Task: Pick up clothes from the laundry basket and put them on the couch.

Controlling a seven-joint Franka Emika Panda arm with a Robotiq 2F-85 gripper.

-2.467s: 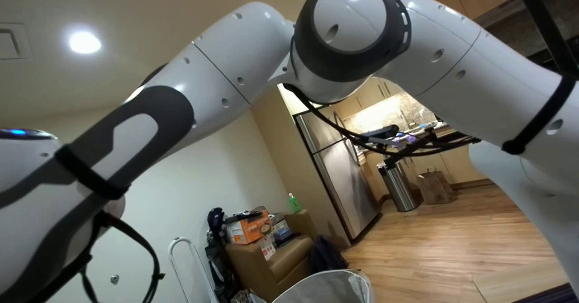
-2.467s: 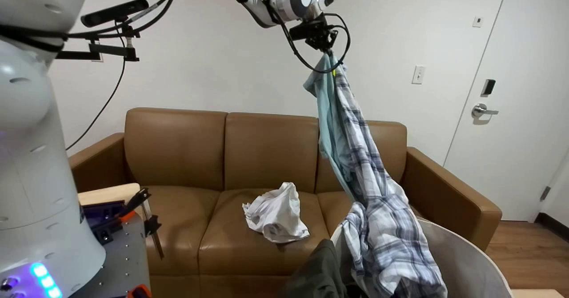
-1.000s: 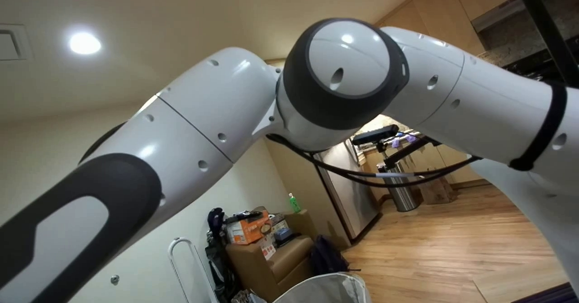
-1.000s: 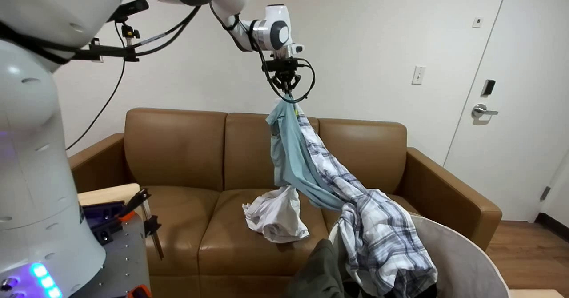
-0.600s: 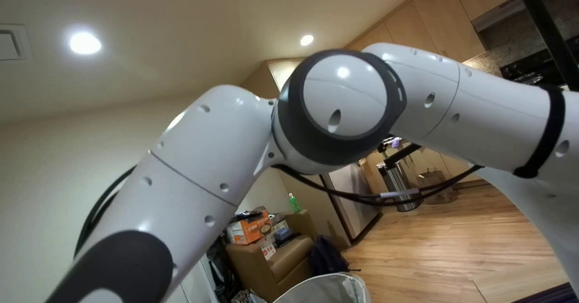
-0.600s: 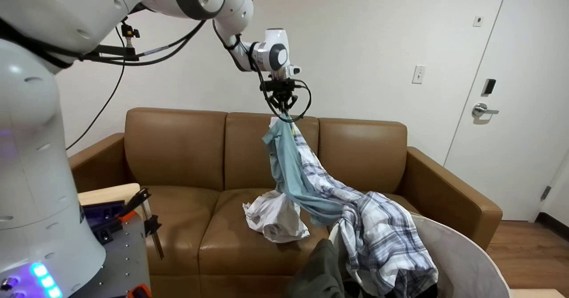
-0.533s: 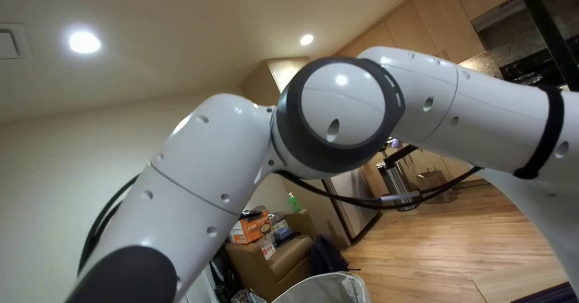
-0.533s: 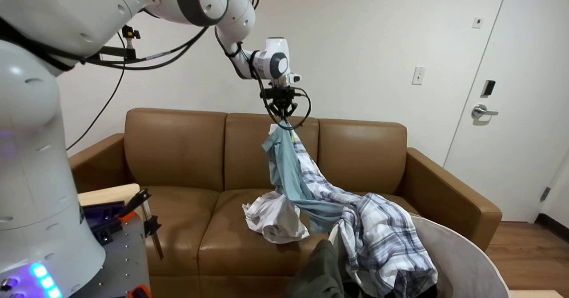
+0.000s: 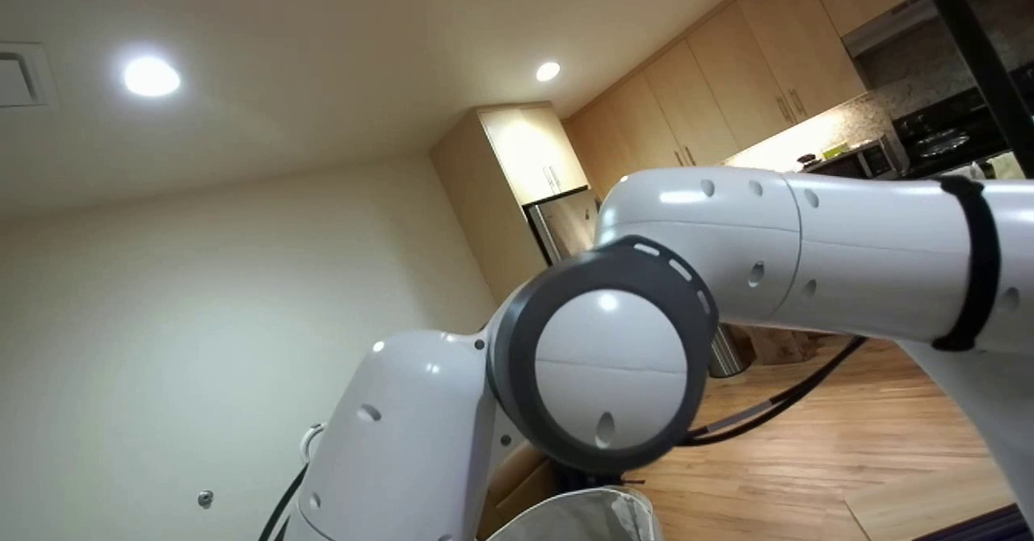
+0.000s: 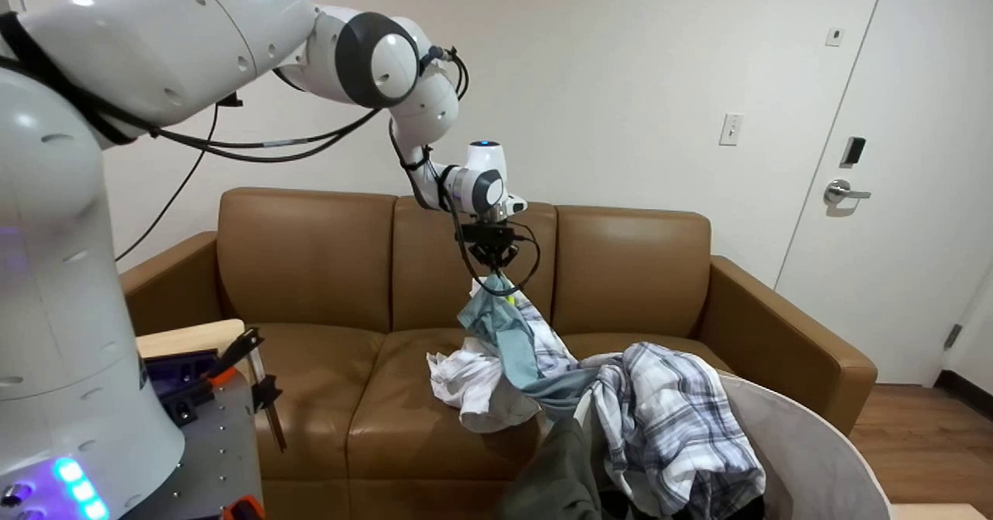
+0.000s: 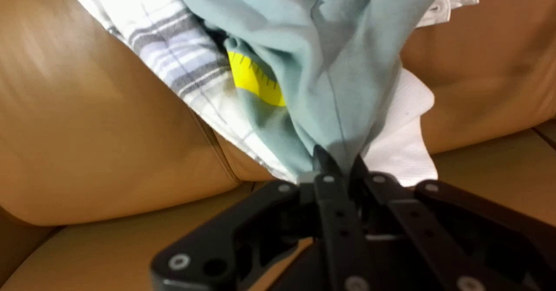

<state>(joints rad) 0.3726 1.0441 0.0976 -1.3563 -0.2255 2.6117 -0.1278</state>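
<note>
- Pale wall (image 10: 621,78) runs behind the brown couch (image 10: 306,264), with a door (image 10: 915,194) beyond one armrest.
- Wooden cabinets (image 9: 719,81) and a plank floor (image 9: 808,412) show in an exterior view, partly hidden by the bent arm (image 9: 610,371).
- The gripper (image 11: 341,165) points down in front of the couch's middle back cushion; its fingers (image 11: 326,165) are pinched together on the teal garment (image 11: 347,65).
- From the fingertips the teal garment hangs in folds and slants down to the rim of the laundry basket (image 10: 807,435), passing in front of the white garment (image 10: 465,388); whether those two touch, I cannot tell.
- The plaid shirt (image 10: 683,411) is bunched at and over the basket's rim, one length stretching up beside the teal garment to the gripper; how much of it is clamped is unclear.
- A yellow patch (image 11: 256,80) with dark marks shows among the teal folds in the wrist view, and a piece of white cloth (image 11: 404,147) on their other side.
- Crumpled, the white garment lies on the couch's middle seat.
- Dark olive cloth (image 10: 555,477) sits at the basket's edge, near the plaid shirt.
</note>
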